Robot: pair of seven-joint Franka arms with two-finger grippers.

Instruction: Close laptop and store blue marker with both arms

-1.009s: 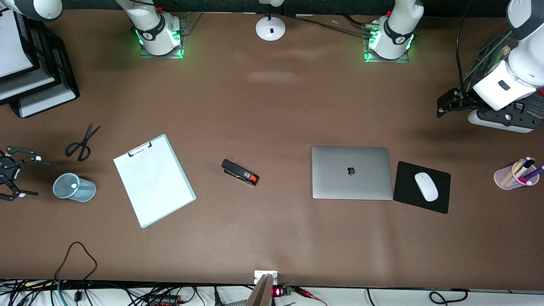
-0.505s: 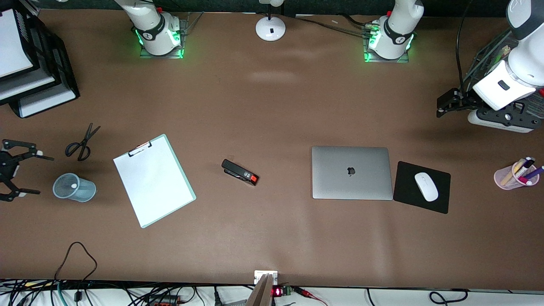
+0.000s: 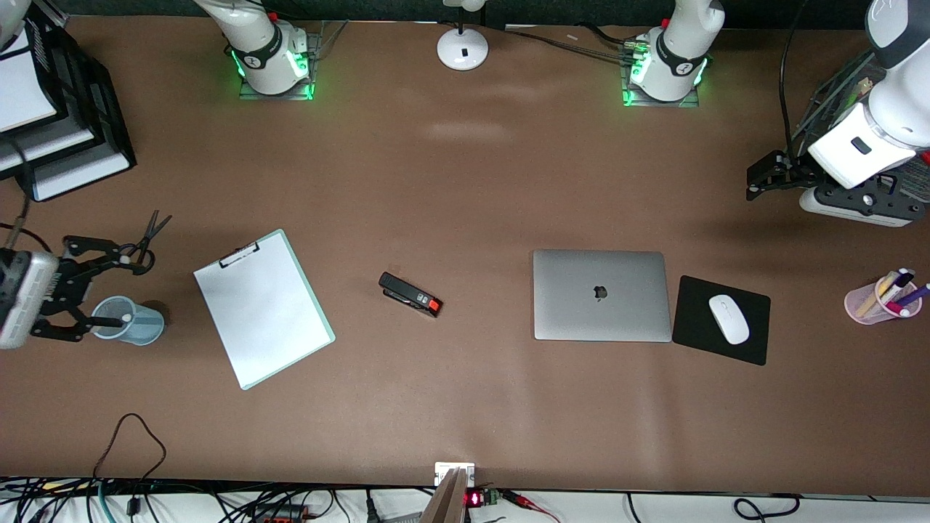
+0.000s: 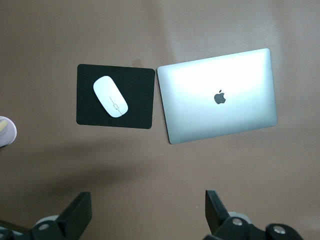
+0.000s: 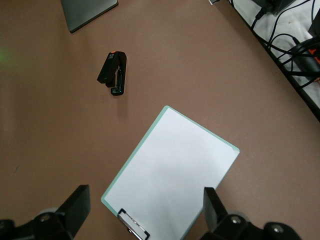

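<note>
Both steps look close to finished from here: the laptop [image 3: 600, 295] lies flat on the tabletop [image 3: 465, 189] with its lid down and the logo facing up, just beside the black mouse pad [image 3: 721, 319] that carries the white mouse [image 3: 728, 318]. You cannot pick out the blue marker anywhere on the bare surface; the mesh cup [image 3: 129, 320] at the right arm's end shows only a small pale tip inside, so judge it stored there but confirm before you call it done. Your right gripper [image 3: 98, 287] hangs over that cup with its jaws spread wide and empty, the scissors [image 3: 142, 240] just by its upper finger. Lift it straight up before you swing away, so neither finger clips the cup rim or the scissors. Your left gripper [image 3: 755, 180] waits over the left arm's end of the tabletop, jaws apart in its wrist view and holding nothing; keep it high over the pink pen cup [image 3: 875, 301].
</note>
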